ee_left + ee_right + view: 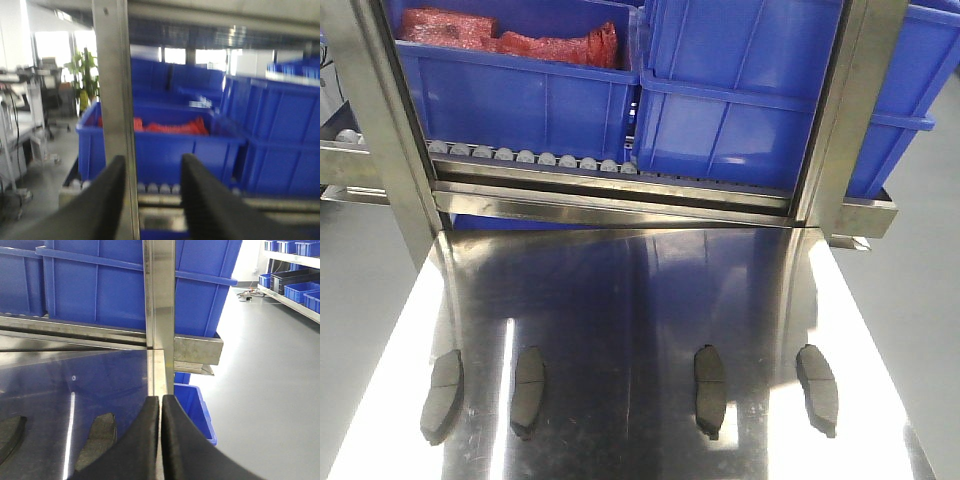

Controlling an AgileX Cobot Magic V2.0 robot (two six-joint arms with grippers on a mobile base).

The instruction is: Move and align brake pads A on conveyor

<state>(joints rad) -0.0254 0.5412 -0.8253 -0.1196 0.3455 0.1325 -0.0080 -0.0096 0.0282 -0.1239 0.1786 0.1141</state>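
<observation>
We are judging the pads by the table's front edge rigid, graspable crosswise; left gripper parted, right gripper closed, both empty.

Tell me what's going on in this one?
Nothing is being handled yet. Four brake pads lie spaced in a row on the steel tabletop. The left tool is open and empty, facing the blue bins. The right tool is shut on nothing, near the table's right edge.
</observation>
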